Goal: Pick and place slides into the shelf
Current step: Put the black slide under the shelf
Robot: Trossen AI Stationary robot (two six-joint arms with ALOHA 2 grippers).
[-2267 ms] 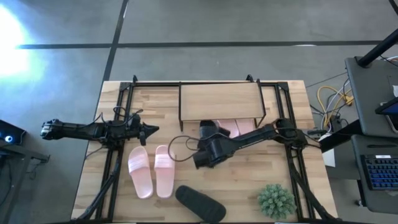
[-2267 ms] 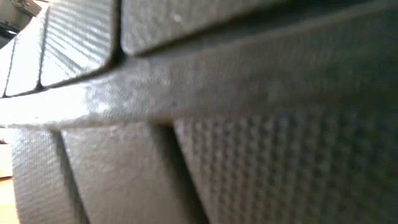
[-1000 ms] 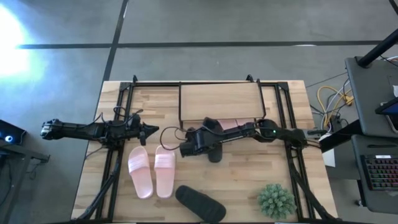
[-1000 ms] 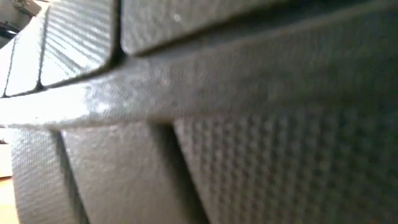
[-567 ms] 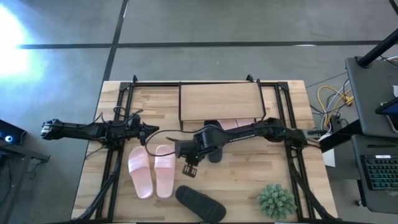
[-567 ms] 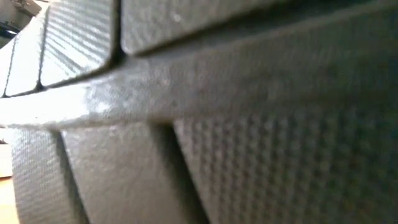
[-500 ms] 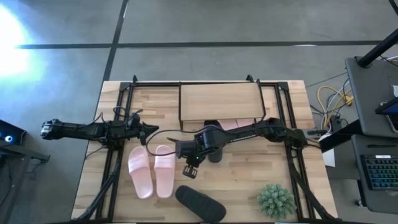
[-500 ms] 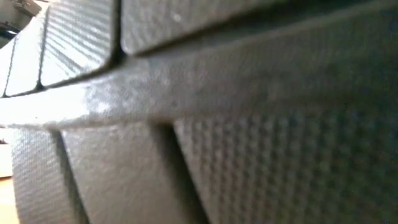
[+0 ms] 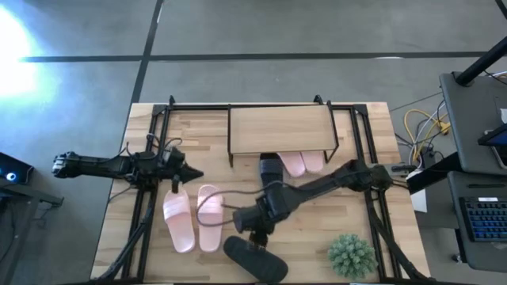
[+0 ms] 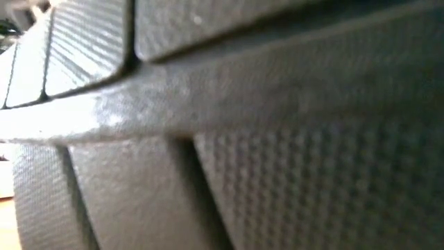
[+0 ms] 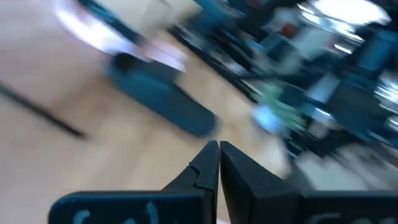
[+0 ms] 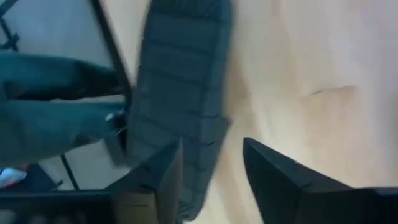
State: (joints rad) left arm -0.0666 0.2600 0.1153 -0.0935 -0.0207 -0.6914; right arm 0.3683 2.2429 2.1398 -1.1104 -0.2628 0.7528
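Note:
One black slide (image 9: pixel 253 258) lies by the table's near edge, and its ribbed face (image 12: pixel 180 81) shows in the right wrist view. My right gripper (image 9: pixel 255 231) (image 12: pixel 211 144) hovers open over that slide's edge, near the middle of its length. Another black slide (image 9: pixel 271 169) and two pink slides (image 9: pixel 301 162) lie at the shelf's (image 9: pixel 281 128) front edge, partly under its board. A pink pair (image 9: pixel 194 218) lies left of centre. My left gripper (image 9: pixel 188 174) (image 11: pixel 219 144) is shut, above the table beside the pink pair. A black slide's sole (image 10: pixel 222 139) fills the low view.
A spiky green plant (image 9: pixel 351 255) stands near the table's near right corner. Black frame rails (image 9: pixel 150 150) run along both sides of the table. Bare wood lies between the shelf and the plant. A desk with a keyboard (image 9: pixel 483 218) is off the right edge.
My right gripper has swung from just in front of the shelf toward the table's near edge and now sits over the black slide lying there. The slides at the shelf have stayed where they were.

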